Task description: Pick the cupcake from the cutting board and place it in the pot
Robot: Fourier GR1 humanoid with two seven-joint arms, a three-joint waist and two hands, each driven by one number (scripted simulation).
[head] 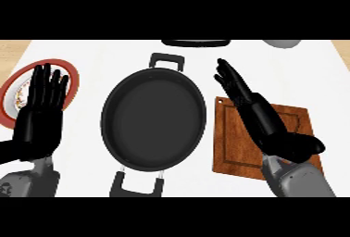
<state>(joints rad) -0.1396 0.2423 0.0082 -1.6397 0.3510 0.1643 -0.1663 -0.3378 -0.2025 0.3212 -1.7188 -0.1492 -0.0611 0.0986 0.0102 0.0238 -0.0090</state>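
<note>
You're at the pick: your right hand [284,136], fingers straight, hovers over the cutting board [232,155] at frame right; cupcake unseen. Next, find and grasp it.

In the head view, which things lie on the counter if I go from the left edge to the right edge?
Red-rimmed plate → black pot → wooden cutting board. The left hand overlaps the plate and the right hand overlaps the board, so I leave both out of the order.
</note>
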